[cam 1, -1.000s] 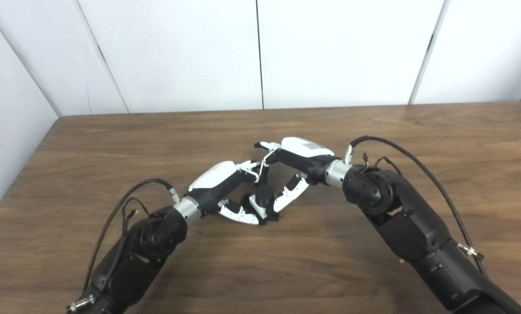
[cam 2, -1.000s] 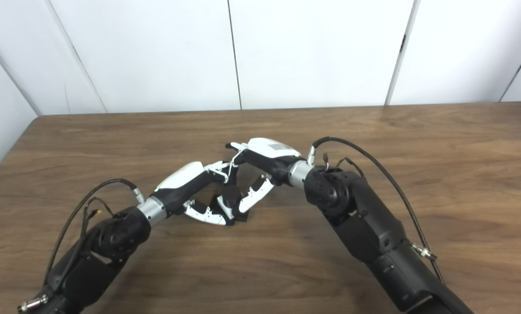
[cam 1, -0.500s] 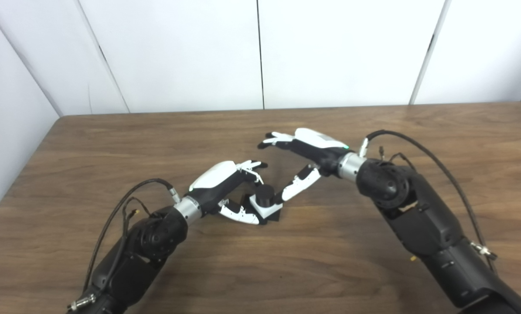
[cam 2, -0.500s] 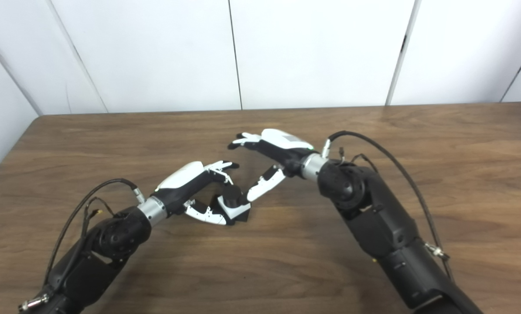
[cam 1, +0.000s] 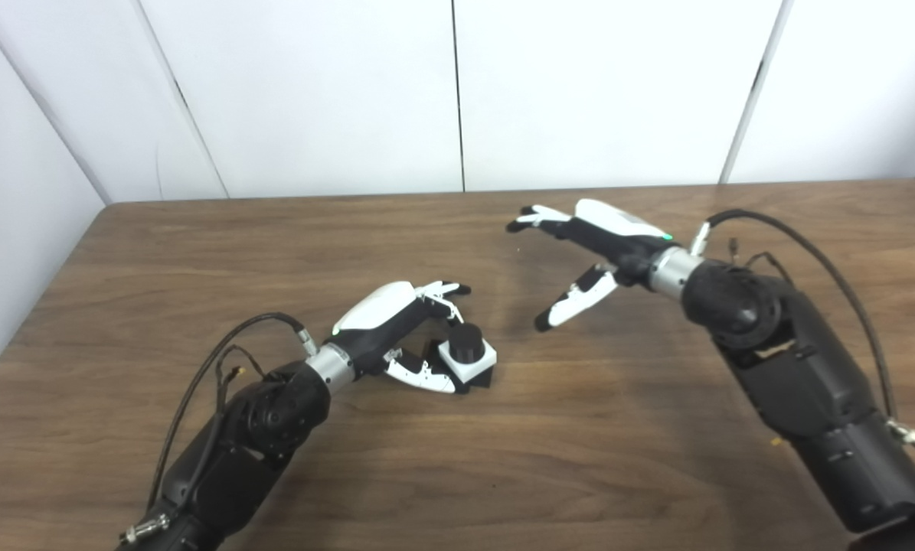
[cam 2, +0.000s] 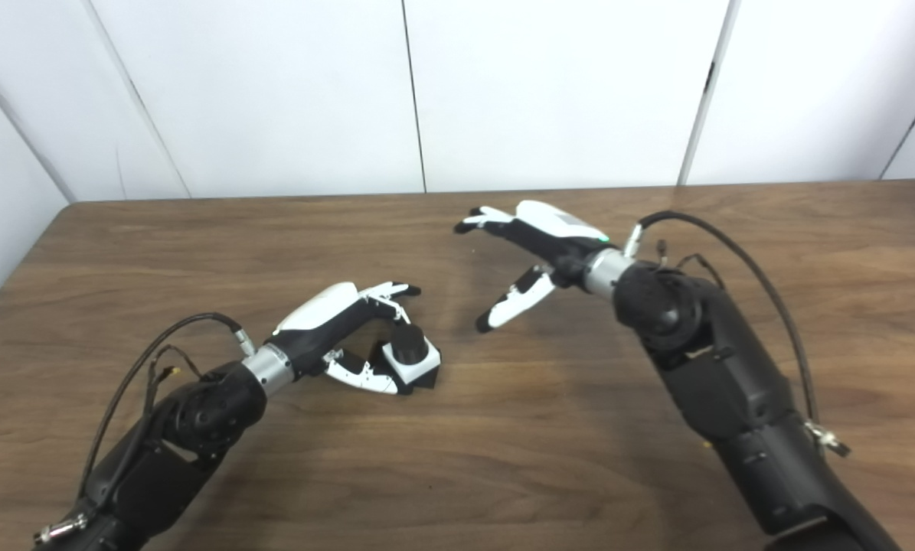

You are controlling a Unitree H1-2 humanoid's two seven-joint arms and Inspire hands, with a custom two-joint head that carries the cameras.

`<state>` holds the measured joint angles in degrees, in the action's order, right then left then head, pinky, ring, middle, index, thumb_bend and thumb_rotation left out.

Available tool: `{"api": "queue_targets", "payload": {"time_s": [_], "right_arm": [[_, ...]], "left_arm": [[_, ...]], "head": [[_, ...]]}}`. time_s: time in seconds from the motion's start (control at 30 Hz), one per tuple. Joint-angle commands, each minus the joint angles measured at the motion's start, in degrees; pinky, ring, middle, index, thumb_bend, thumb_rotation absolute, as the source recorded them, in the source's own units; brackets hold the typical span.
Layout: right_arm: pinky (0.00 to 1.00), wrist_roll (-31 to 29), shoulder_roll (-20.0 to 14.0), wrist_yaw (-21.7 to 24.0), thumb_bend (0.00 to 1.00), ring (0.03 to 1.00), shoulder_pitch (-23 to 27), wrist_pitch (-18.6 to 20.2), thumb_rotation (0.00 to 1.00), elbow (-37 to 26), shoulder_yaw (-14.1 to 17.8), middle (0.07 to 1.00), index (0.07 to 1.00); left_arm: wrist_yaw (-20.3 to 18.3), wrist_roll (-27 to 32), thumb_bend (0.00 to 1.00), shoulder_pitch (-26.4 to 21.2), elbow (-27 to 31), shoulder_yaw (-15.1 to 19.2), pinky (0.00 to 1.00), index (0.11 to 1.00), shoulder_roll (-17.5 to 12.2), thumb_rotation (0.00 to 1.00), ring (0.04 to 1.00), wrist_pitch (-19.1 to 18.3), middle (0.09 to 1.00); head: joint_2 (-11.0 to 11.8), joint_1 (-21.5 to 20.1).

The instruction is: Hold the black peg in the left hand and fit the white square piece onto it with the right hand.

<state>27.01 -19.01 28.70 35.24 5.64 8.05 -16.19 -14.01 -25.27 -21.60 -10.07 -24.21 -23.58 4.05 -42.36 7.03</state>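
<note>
The black peg (cam 1: 466, 335) stands on its dark base on the table, and the white square piece (cam 1: 470, 358) sits around it. My left hand (cam 1: 392, 317) holds the assembly from the left: its thumb lies against the base and its fingers arch over the peg. My right hand (cam 1: 591, 249) is open and empty, fingers spread, hovering above the table to the right of and behind the peg, well apart from it. The same scene shows in the right eye view, with the peg (cam 2: 407, 339) and the right hand (cam 2: 541, 245).
The brown wooden table (cam 1: 457, 474) ends at a back edge against white wall panels (cam 1: 457, 92), and its left edge runs down at the far left. Black cables loop off both forearms.
My right hand has let go of the white piece, opened, and drawn away up and to the right. The left hand and the peg with the white piece on it have stayed in place.
</note>
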Motion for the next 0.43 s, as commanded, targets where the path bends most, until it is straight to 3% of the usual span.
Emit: {"api": "queue_targets", "payload": {"time_s": [0.0, 0.1, 0.2, 0.4], "right_arm": [[0.78, -4.05, 0.42, -4.26, 0.81, 0.931, -1.33, -1.03, 0.22, -2.46, 4.17, 0.954, 0.884], [0.79, -8.08, 2.84, -8.81, 0.77, 0.898, -6.18, -1.9, 0.18, -3.73, 8.88, 0.92, 0.882], [0.75, -10.64, 5.21, -12.2, 0.7, 0.903, -11.35, -1.65, 0.17, -6.04, 11.33, 0.943, 0.902], [0.68, -12.04, 8.63, -18.04, 0.67, 0.888, -18.49, -4.83, 0.15, -7.06, 12.99, 0.944, 0.896]], "left_arm": [[-2.66, -3.82, 0.52, 3.62, -5.46, -1.52, 0.94, 0.49, -2.64, 0.07, 0.977, -2.95, 0.946], [-2.23, -3.38, 0.52, 3.83, -5.84, -1.12, 0.94, 0.49, -2.71, 0.07, 0.978, -2.49, 0.947], [-2.82, -2.57, 0.52, 3.99, -6.37, -0.95, 0.96, 0.49, -2.89, 0.07, 0.98, -1.8, 0.948], [-2.41, -1.84, 0.52, 4.65, -6.46, -0.51, 0.92, 0.491, -3.14, 0.06, 0.969, -0.71, 0.94]], "head": [[0.01, 0.0], [0.09, -0.32], [0.43, -1.34], [1.0, -3.38]]}}
